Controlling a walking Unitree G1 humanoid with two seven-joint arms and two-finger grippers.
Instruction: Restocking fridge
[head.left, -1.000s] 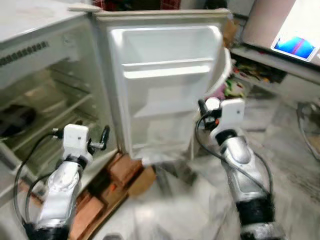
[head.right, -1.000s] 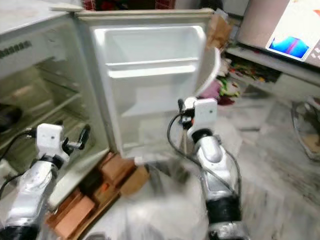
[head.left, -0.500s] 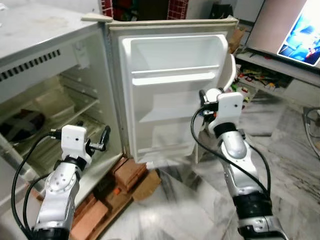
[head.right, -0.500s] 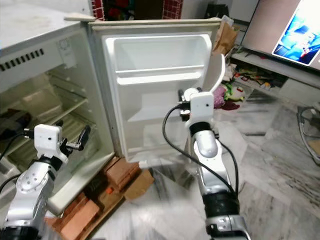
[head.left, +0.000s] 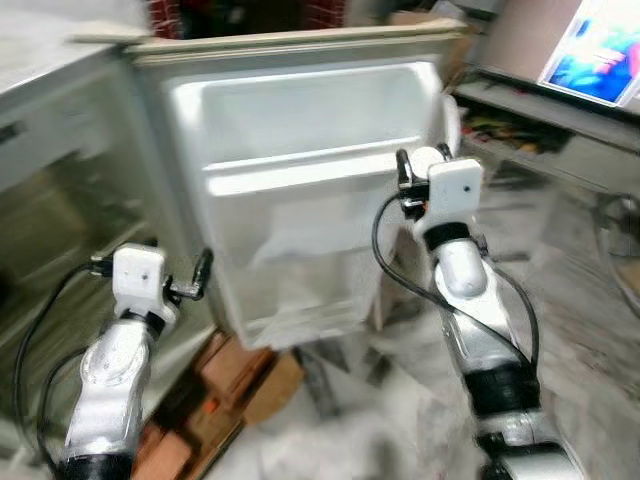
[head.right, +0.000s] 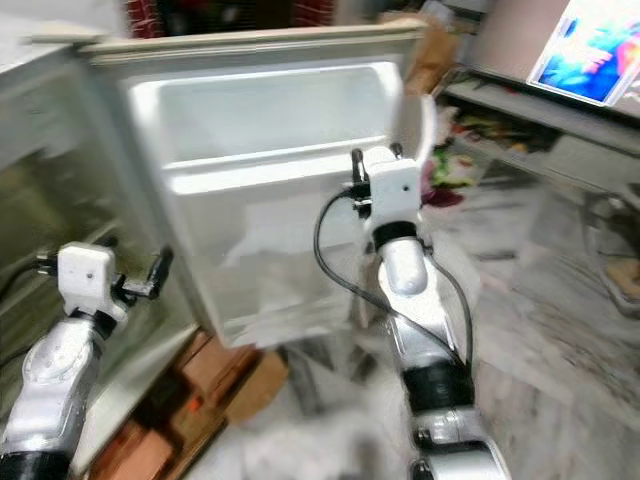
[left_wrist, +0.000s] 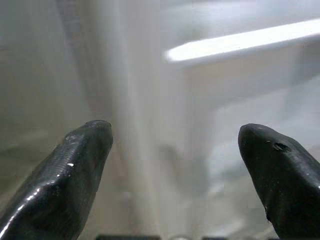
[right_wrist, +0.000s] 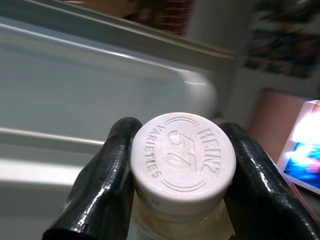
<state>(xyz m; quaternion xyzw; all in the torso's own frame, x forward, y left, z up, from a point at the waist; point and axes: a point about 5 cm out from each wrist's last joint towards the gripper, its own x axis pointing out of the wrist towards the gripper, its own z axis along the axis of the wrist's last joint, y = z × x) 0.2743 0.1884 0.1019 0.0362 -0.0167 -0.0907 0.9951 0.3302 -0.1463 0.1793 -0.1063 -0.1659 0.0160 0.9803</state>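
The small white fridge stands open, its door (head.left: 300, 190) swung wide with empty white shelves inside it. My right gripper (head.left: 418, 170) is raised in front of the door's right edge. It is shut on a Heinz bottle (right_wrist: 183, 161); the white cap with raised lettering sits between the black fingers (right_wrist: 102, 185). My left gripper (head.left: 200, 270) is lower, near the hinge side between cabinet and door. Its two black fingertips (left_wrist: 82, 150) stand wide apart, with nothing between them. The fridge cabinet (head.left: 50, 190) is blurred at the left.
Brown bricks and cardboard (head.left: 240, 370) lie on the marble floor under the fridge door. A cluttered low shelf (head.left: 520, 125) runs along the right, with a lit screen (head.left: 590, 65) above it. Open floor (head.left: 580, 330) lies to the right.
The whole picture has shifted and blurred, so the camera has moved closer to the door. The right gripper with the bottle now sits higher against the door. The left gripper stays open.
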